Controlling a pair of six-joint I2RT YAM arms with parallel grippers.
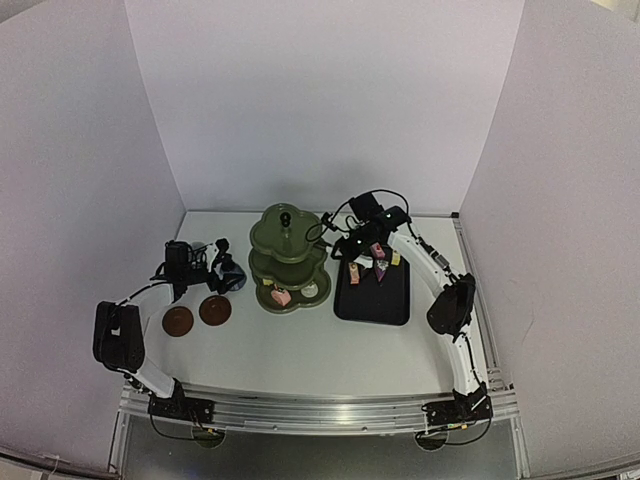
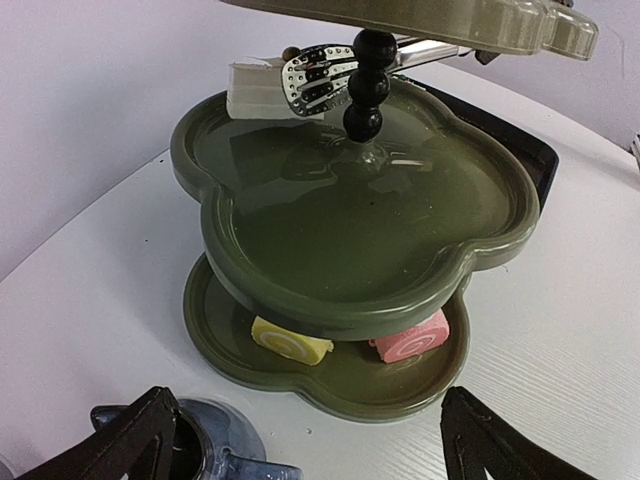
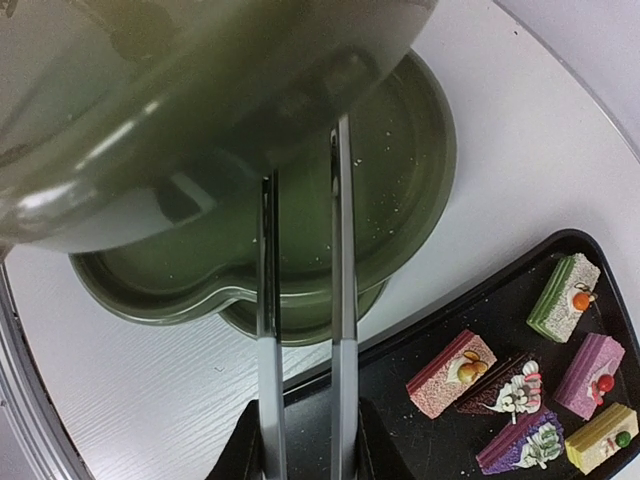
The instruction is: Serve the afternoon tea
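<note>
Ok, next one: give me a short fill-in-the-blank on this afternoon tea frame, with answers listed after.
The right gripper is shut on the thin metal ___.
The yellow roll and pink roll lie on the ___ tier of the stand.
Two round brown ___ lie on the white table.
The other cakes sit on the black ___.
Answers: tongs; bottom; coasters; tray.

The top camera looks down from above and behind the arm bases, far enough to take in the whole table (image 1: 300, 345), with the stand (image 1: 288, 262) at centre. The left wrist camera sits low and close, facing the stand's middle tier from the left. The right wrist camera looks steeply down along the tongs (image 3: 305, 300), close under an upper tier. All three share the stand; both wrist views catch the tongs; top and right wrist share the tray (image 3: 392, 440).
</note>
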